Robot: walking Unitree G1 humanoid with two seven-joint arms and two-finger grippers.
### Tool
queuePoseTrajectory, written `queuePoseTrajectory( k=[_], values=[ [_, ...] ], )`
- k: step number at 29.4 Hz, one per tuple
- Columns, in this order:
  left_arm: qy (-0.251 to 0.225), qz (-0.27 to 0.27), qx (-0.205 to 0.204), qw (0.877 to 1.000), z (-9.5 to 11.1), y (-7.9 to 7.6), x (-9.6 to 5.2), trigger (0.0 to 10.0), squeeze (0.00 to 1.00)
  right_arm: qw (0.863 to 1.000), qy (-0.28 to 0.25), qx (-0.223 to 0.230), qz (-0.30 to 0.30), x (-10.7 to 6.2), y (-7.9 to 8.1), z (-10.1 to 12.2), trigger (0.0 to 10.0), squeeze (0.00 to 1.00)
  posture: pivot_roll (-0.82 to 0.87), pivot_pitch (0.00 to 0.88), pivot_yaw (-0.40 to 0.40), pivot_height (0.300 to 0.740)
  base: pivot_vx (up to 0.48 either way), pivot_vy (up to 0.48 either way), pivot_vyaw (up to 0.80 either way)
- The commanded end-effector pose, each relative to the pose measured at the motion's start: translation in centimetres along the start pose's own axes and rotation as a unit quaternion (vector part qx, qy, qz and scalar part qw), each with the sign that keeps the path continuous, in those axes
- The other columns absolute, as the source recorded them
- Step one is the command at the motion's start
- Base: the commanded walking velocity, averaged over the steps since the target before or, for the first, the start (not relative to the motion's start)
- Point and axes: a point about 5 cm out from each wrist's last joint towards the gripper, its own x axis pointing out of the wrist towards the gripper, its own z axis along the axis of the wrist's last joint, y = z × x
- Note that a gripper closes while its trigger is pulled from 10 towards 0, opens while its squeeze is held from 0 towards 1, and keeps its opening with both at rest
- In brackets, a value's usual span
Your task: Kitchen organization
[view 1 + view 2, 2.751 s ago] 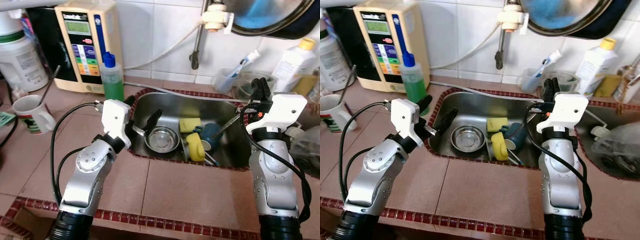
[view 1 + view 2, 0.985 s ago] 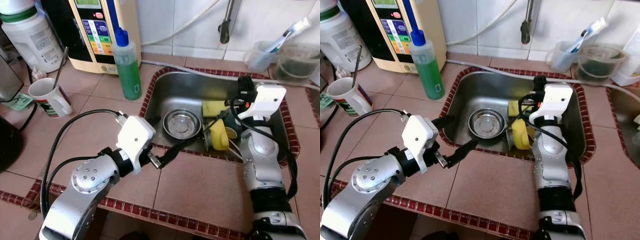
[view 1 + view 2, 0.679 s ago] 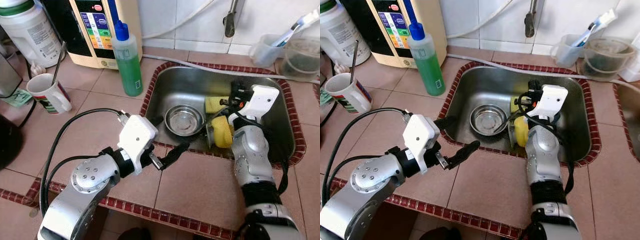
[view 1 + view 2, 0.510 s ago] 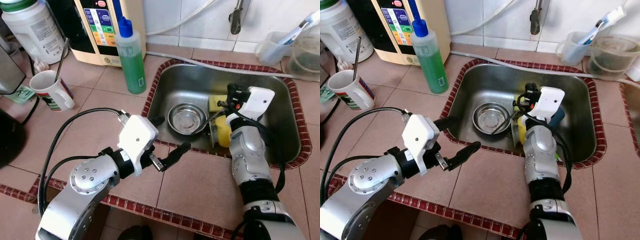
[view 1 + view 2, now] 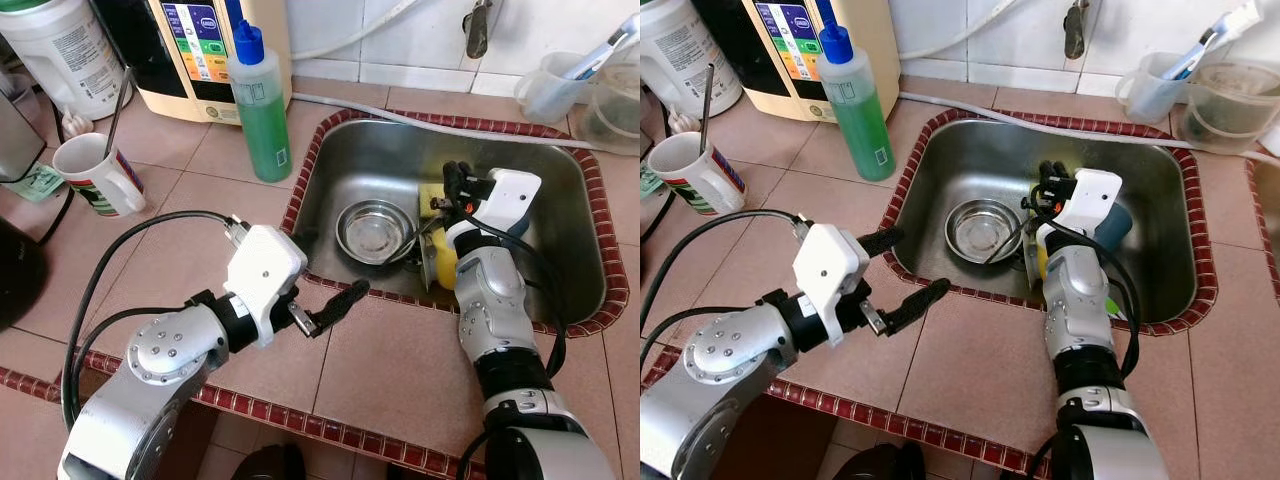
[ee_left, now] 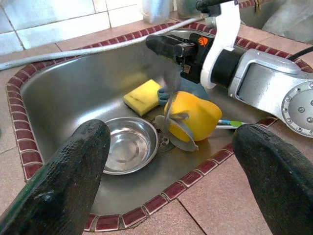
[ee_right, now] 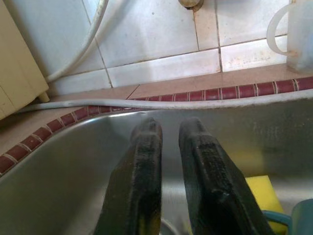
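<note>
The steel sink [image 5: 560,270] holds a round metal bowl [image 5: 373,229] at its 9 o'clock side, empty as far as can be seen. Just beside the bowl, toward 3 o'clock, lies a yellow cup [image 6: 193,115] on its side with a metal utensil [image 6: 172,128] leaning across it. A yellow sponge [image 6: 143,97] sits at 12 o'clock from the cup, and a teal cup [image 5: 1114,226] shows at 3 o'clock, partly hidden by the arm.

On the counter at 10 o'clock from the sink stands a green soap bottle [image 5: 259,105]; farther out at 9 o'clock a white mug [image 5: 98,176] holds a spoon [image 5: 116,113]. A clear jug [image 5: 1147,87] with a toothbrush stands at 1 o'clock, by the wall.

The right gripper [image 5: 450,187] hangs inside the sink above the sponge and yellow cup, its fingers [image 7: 203,171] close together with a narrow gap, holding a metal utensil. The left gripper [image 5: 898,268] hovers over the counter edge at 7 o'clock from the bowl, fingers spread wide apart, empty; the bowl lies ahead between them in the wrist view.
</note>
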Motion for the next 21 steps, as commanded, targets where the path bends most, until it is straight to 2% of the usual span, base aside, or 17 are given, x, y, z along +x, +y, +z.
queuePoseTrajectory(
  k=[1,7,13,16,20,21],
  values=[
    [0.000,0.009,0.006,1.000,0.0,0.2,-0.1,10.0,0.00,1.000,0.001,0.010,-0.003,0.0,-0.1,-0.2,10.0,1.00,0.15,0.251,0.072,0.731,0.000,0.000,0.00],
    [-0.006,0.035,0.013,0.999,0.1,1.1,-0.2,10.0,0.00,1.000,-0.004,0.011,0.005,0.4,0.0,0.1,10.0,1.00,0.15,0.248,0.055,0.731,0.000,0.000,0.00],
    [-0.013,0.093,0.025,0.995,0.2,2.6,-0.4,10.0,0.00,1.000,-0.011,0.007,0.020,0.6,0.5,0.4,10.0,1.00,0.15,0.243,0.044,0.731,0.000,0.000,0.00],
    [-0.023,0.095,-0.013,0.995,0.1,3.0,-0.4,10.0,0.00,1.000,-0.018,0.001,0.023,0.7,0.5,0.7,10.0,1.00,0.14,0.223,0.038,0.731,0.000,0.000,0.00],
    [-0.029,0.100,-0.024,0.994,-0.1,3.2,-0.1,10.0,0.00,0.999,-0.026,-0.004,0.025,0.6,0.4,1.0,10.0,1.00,0.14,0.204,0.033,0.731,0.000,0.000,0.00],
    [-0.031,0.124,-0.029,0.991,-0.3,3.9,0.3,10.0,0.00,0.999,-0.032,-0.010,0.026,0.4,0.3,1.3,10.0,1.00,0.13,0.181,0.021,0.731,0.000,0.000,0.00]
  ],
)
